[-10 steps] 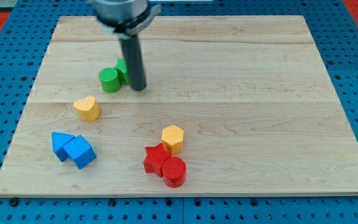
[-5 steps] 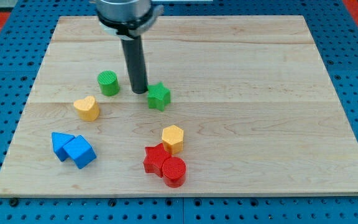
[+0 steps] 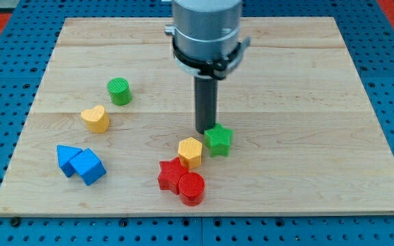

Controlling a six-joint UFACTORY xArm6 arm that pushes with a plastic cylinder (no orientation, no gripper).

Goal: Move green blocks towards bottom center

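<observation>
A green star block lies near the board's middle, just right of a yellow hexagon block. My tip stands right at the star's upper left edge, touching it. A green cylinder block stands apart at the view's upper left, far from the tip.
A yellow heart block lies below the green cylinder. Two blue blocks sit at the lower left. A red star block and a red cylinder block sit just below the yellow hexagon. The wooden board lies on a blue pegboard.
My tip has moved right and down, pushing the green star away from the green cylinder to beside the yellow hexagon. The green cylinder stays put.
</observation>
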